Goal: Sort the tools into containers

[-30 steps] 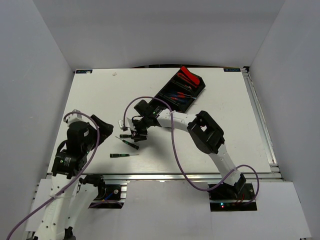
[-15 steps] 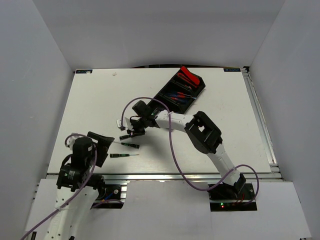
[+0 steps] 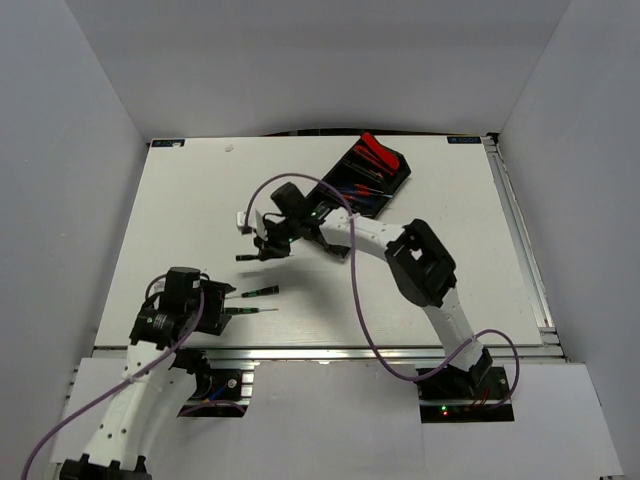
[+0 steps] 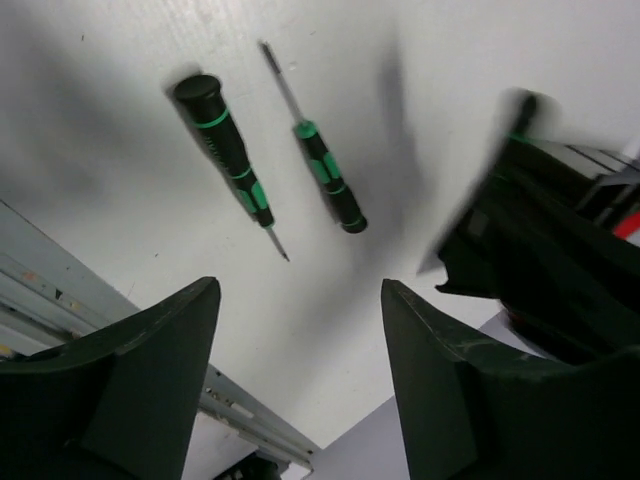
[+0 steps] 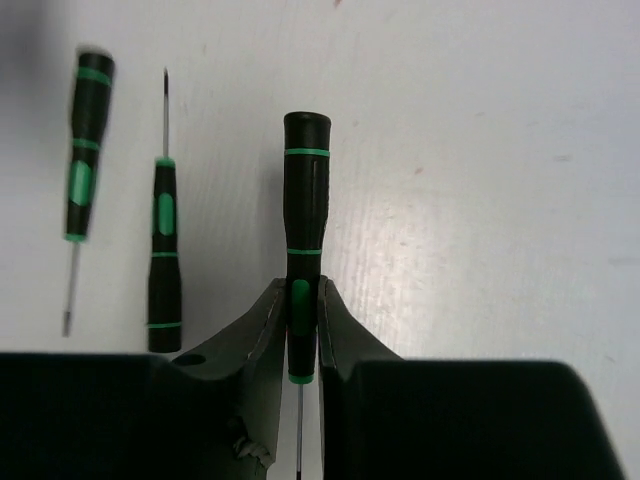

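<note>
While right hand (image 5: pixel 303 292) grips screwdriver (image 5: pixel 305 190), cap points left.

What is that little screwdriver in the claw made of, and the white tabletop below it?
The screwdriver in the right claw looks like matte black plastic with green bands; its thin shaft looks metal, likely steel. The table seems a white painted or laminated board, matte, faintly scuffed.
</note>
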Robot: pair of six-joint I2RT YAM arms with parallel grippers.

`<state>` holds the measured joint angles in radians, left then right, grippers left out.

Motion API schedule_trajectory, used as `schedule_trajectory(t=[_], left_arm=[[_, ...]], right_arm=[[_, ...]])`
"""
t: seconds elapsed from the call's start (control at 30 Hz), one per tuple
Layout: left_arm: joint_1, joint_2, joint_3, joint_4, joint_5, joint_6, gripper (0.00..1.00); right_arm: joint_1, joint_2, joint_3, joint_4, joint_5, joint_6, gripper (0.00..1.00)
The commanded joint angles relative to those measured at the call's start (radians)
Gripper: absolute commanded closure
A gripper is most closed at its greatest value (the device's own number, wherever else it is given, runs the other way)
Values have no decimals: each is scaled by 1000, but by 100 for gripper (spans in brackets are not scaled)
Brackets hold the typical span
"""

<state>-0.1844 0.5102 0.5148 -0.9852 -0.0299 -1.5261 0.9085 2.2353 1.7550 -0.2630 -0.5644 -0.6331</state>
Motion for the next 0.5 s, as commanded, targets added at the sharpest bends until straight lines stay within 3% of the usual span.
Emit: schedule_trajectory(t=[0.0, 0.23, 0.47], left_arm=[[0, 83, -24, 60, 77, -39, 25], [0, 229, -32, 143, 101, -6, 29], [0, 324, -42, 194, 119, 15, 29]], right_arm=[[-40, -196, 0, 56, -77, 139, 100], [-129, -458, -241, 129, 128, 297, 100], [-230, -508, -393, 200, 389, 319, 100]])
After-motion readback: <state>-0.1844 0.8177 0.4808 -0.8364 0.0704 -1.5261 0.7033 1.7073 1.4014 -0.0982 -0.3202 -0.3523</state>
